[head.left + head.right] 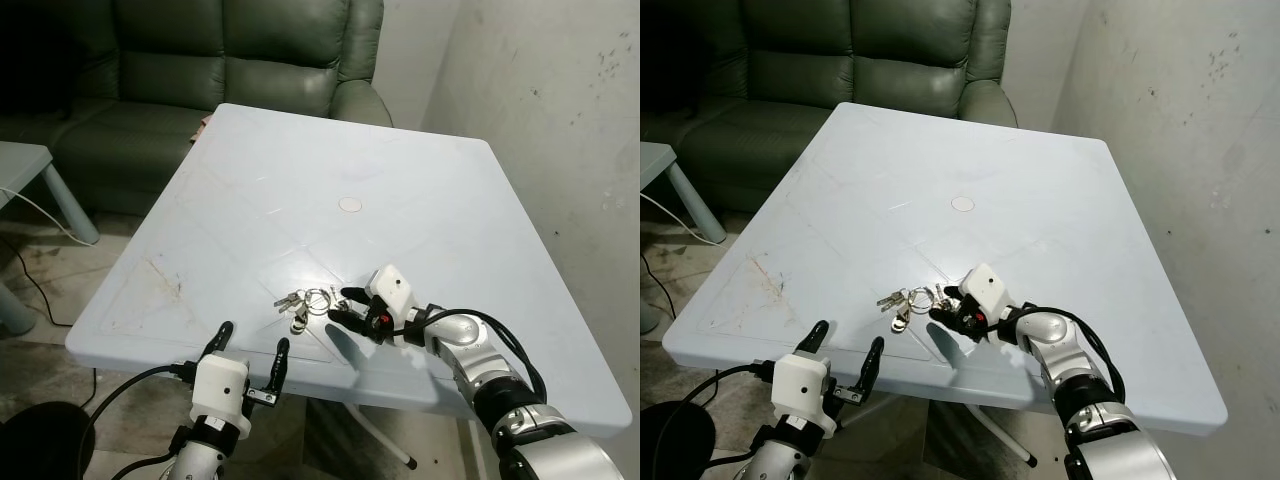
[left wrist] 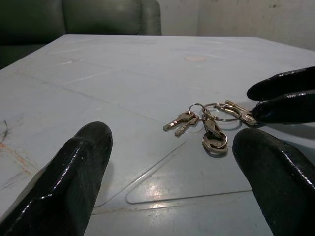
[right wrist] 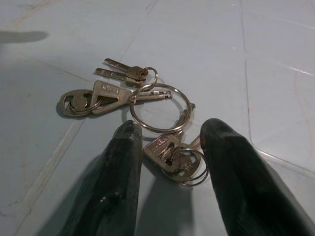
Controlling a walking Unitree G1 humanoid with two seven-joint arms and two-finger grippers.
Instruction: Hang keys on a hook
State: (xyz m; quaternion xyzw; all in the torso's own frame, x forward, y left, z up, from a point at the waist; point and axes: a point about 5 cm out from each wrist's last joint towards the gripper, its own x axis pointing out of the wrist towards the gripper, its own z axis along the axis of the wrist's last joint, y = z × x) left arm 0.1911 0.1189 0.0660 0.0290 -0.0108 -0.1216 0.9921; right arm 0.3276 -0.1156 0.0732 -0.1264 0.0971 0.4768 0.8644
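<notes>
1. The keys point(image 3: 142, 105), a bunch on linked rings, are seen lying flat on the pale blue table point(image 1: 300, 170), near its front edge.
2. The right gripper point(image 1: 340, 304) is set low at the bunch, fingers point(image 3: 118, 162) parted narrowly on either side of the nearest keys, nothing clamped.
3. The left gripper point(image 1: 250, 350) is held at the table's front edge, fingers spread wide, empty.
4. A green sofa point(image 1: 230, 60) is seen behind the table.

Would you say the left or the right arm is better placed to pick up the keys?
Right. The right gripper is low over the table, open fingers straddling part of the keys. The left gripper hovers open off the near edge.
</notes>
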